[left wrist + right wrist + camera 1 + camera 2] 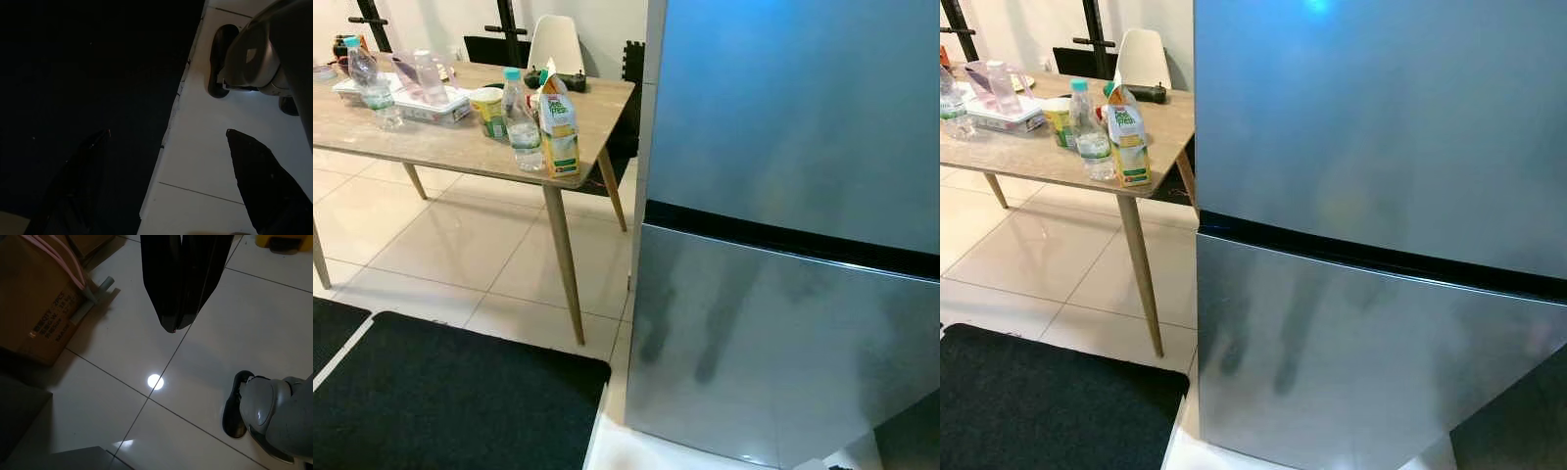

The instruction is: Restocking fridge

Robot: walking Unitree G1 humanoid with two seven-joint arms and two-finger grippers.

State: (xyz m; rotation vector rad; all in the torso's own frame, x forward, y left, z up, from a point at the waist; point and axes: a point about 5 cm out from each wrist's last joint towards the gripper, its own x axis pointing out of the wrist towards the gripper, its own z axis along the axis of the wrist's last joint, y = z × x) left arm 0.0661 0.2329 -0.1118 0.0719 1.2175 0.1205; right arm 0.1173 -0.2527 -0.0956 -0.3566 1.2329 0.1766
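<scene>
A silver fridge stands close in front of me on the right, both doors closed, a black seam between upper and lower door. On the wooden table to the left stand a juice carton, a water bottle beside it, a yellow-green cup and another bottle. My left gripper hangs open over the black mat and white tiles. My right gripper hangs shut above the tiled floor.
A black mat lies on the floor before the table. A white tray with clear containers sits on the table; a white chair stands behind it. A cardboard box sits on the tiles. My foot shows below the right gripper.
</scene>
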